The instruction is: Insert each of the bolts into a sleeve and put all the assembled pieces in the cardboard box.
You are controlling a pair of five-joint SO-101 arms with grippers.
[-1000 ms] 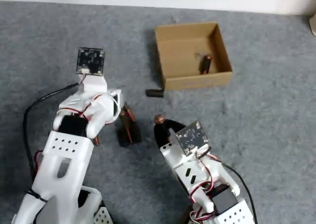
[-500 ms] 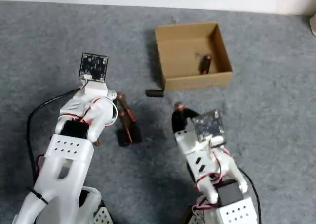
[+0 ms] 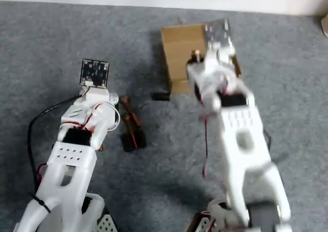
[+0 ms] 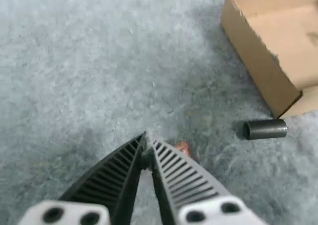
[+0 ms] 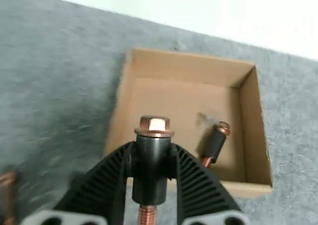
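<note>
Right arm, placing step. The right gripper (image 5: 151,154) is clenched on a black cylindrical sleeve (image 5: 149,171) with a copper-coloured hex-head bolt (image 5: 154,125) seated through it. The bolt head sits above the fingers and the threaded end pokes out below, and the piece is held upright.

In the high view this arm reaches over the brown cardboard box (image 3: 174,40). An assembled bolt-and-sleeve piece (image 5: 214,144) already lies on the box floor near the far side wall.

The left gripper (image 4: 146,144) hangs low over the grey carpeted table (image 4: 74,86), fingers closed tip to tip with nothing visible between them. A copper bolt head (image 4: 182,146) lies just beyond them. A loose black metal sleeve (image 4: 266,129) rests on the carpet close to the box corner.

My plan for a good drop:
- Bring the held piece over the open middle of the box, away from the wall and the piece inside.
- Lower before releasing so it does not bounce out or shed its bolt.
- Open the fingers fully and lift straight up
</note>
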